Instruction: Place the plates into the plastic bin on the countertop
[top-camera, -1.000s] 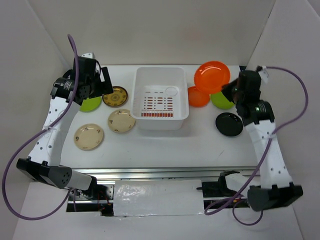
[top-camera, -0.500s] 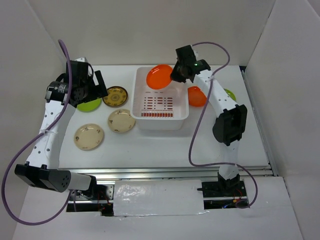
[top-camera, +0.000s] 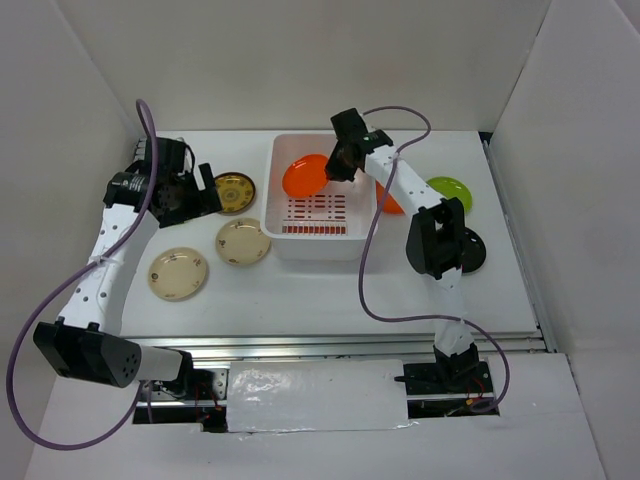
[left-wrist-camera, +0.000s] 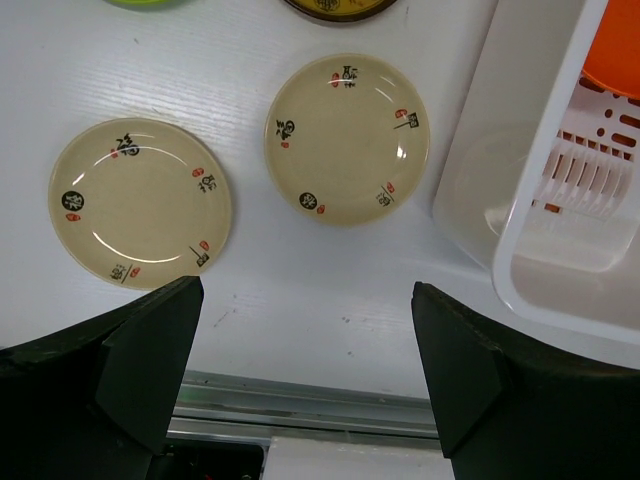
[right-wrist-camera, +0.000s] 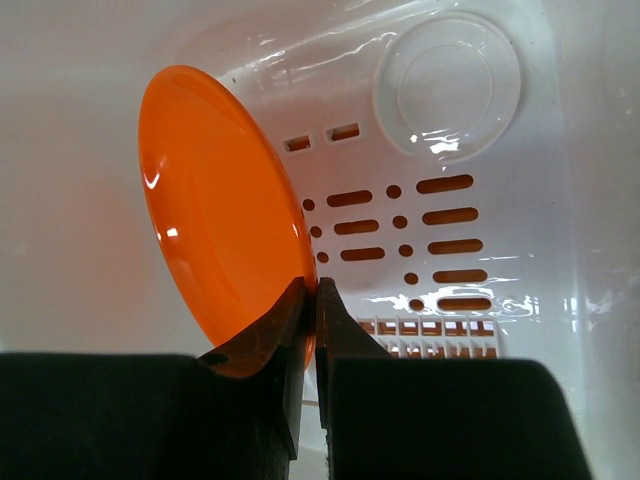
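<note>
My right end effector (right-wrist-camera: 308, 296) is pinched tight on the rim of an orange plate (right-wrist-camera: 215, 235). The plate stands on edge, tilted, inside the plastic bin (right-wrist-camera: 455, 215) toward its back left corner; can't tell if it touches the bottom. The left end effector (left-wrist-camera: 305, 290) is spread wide with nothing in it, hanging over the near cream plate (left-wrist-camera: 140, 203) and the far cream plate (left-wrist-camera: 347, 139). Both lie flat just left of the bin.

The desk (top-camera: 330, 295) is plain white with a metal rail (top-camera: 320, 345) along the front, and white walls (top-camera: 300, 60) box it in.

The cream plates carry little black and red characters I can't read, and the bin floor has red slots.

A brown-and-gold plate (top-camera: 233, 192) sits further back. Right of the bin are a lime green plate (top-camera: 450, 188) and a black plate (top-camera: 470, 250), the black one partly blocked by the right arm (top-camera: 435, 240). A purple cable (top-camera: 362, 285) loops off that arm.
</note>
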